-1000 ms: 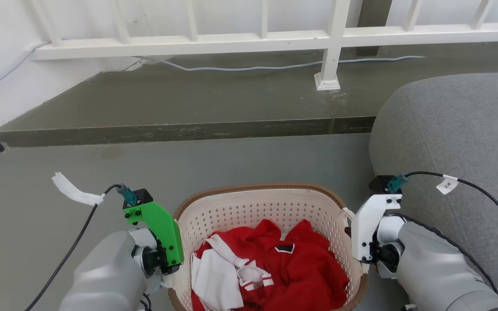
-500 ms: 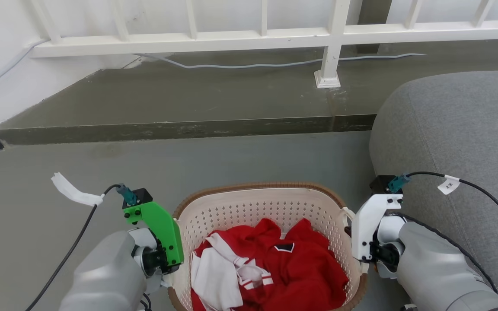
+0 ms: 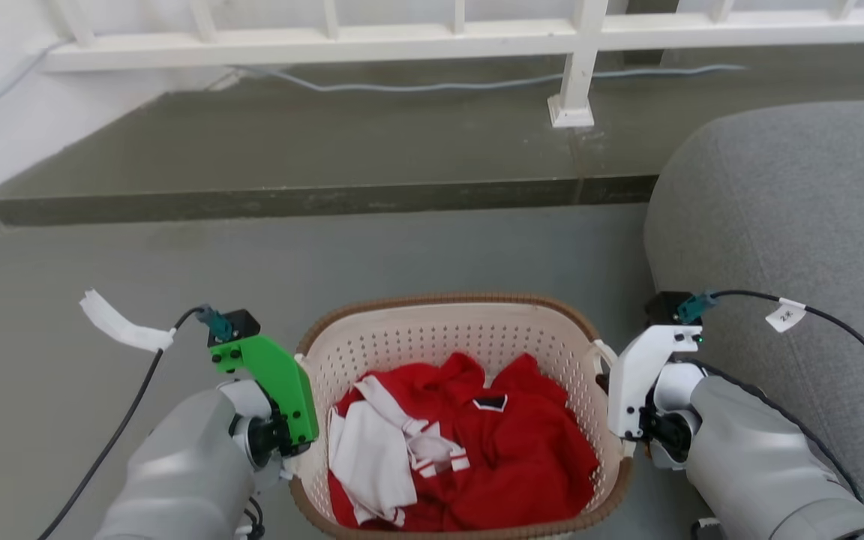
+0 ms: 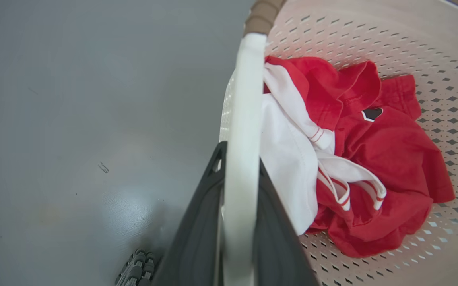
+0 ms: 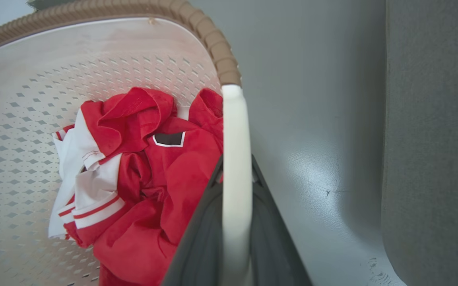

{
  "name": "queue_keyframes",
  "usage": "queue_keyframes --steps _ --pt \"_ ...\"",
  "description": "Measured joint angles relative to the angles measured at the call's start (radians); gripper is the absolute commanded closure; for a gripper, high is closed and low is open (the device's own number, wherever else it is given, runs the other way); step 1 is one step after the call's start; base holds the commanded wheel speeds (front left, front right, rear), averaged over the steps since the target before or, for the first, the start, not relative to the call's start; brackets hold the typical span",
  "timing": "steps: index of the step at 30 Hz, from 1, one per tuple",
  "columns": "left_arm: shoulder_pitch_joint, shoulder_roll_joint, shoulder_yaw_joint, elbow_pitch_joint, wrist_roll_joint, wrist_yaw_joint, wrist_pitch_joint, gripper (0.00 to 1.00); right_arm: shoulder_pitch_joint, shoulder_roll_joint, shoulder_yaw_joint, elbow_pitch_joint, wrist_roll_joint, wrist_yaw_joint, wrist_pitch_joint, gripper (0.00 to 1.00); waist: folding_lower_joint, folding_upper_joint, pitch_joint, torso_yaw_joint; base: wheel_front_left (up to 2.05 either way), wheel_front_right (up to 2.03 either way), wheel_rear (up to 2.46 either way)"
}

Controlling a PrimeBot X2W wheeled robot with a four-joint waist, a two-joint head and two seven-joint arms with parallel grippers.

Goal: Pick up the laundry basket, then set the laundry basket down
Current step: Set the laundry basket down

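Grey floor, one laundry basket; left pincer, right pincer clamp two handles.

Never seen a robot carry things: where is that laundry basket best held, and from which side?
By the two white loop handles of the laundry basket, one per gripper, from above. Each loop is thin and flat, easy to pinch, as the left gripper and right gripper show.
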Motion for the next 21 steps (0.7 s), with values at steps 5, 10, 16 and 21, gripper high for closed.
queue_keyframes --steps 5,10,16,21 --pt "-0.032 0.001 -0.008 -0.02 0.003 0.019 -0.033 1.0 -0.029 -0.005 0.0 -0.01 -0.001 -0.001 -0.034 1.0 0.0 0.0 0.047 0.001 0.0 0.0 0.0" --pt "-0.046 0.002 -0.031 -0.045 0.02 0.029 -0.07 1.0 -0.041 -0.019 0.004 -0.019 -0.005 -0.001 -0.069 1.0 0.0 0.0 0.106 0.002 0.0 0.0 0.0" --pt "-0.046 0.001 -0.049 -0.08 0.026 0.053 -0.123 1.0 -0.056 -0.036 0.011 -0.028 -0.018 0.0 -0.111 1.0 0.0 0.0 0.183 0.006 0.0 0.0 0.0" --pt "-0.058 0.001 -0.065 -0.114 0.032 0.071 -0.174 1.0 -0.079 -0.053 0.021 -0.036 -0.03 0.0 -0.146 1.0 0.0 0.0 0.25 0.011 0.0 0.0 0.0"
